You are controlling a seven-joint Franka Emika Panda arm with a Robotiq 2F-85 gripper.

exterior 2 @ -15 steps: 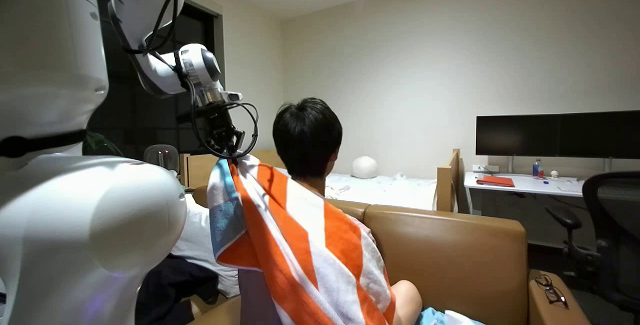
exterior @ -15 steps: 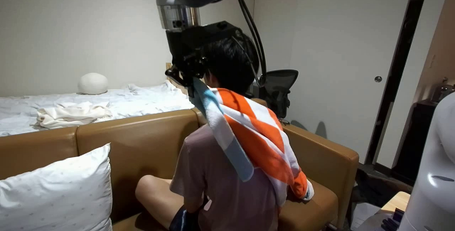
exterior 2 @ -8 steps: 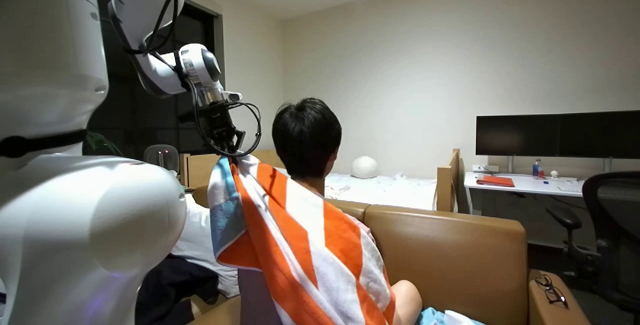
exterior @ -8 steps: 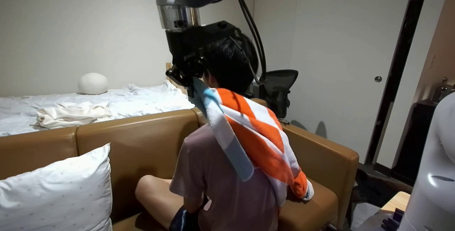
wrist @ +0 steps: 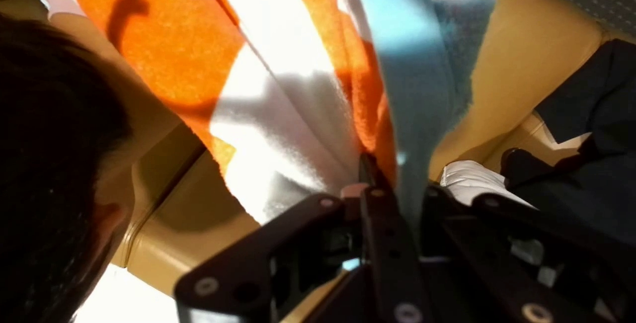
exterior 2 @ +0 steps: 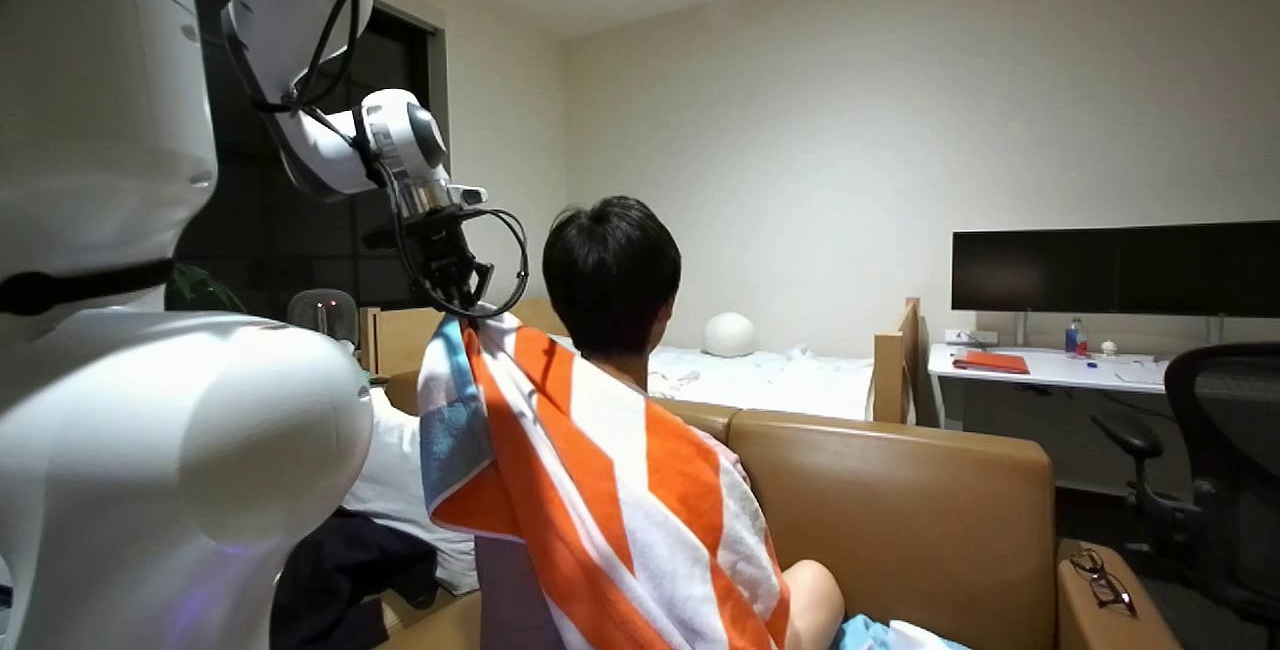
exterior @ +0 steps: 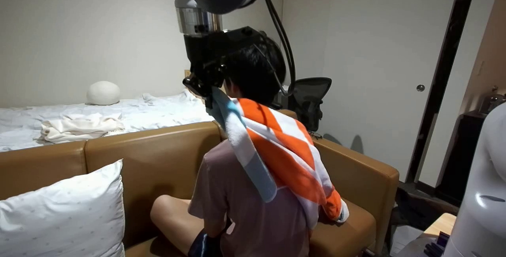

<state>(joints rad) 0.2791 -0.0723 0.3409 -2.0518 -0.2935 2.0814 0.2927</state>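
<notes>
Pincer, one: clenched on the gathered end of a striped towel. Towel: draped from there across the back and one shoulder of a seated person. Step, we judge: positioning the held end; next, we need slow travel clear of the head.

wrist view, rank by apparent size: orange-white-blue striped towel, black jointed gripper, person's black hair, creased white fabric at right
1. Orange-white-blue striped towel
2. Black jointed gripper and black hair: too alike to rank
3. Creased white fabric
</notes>
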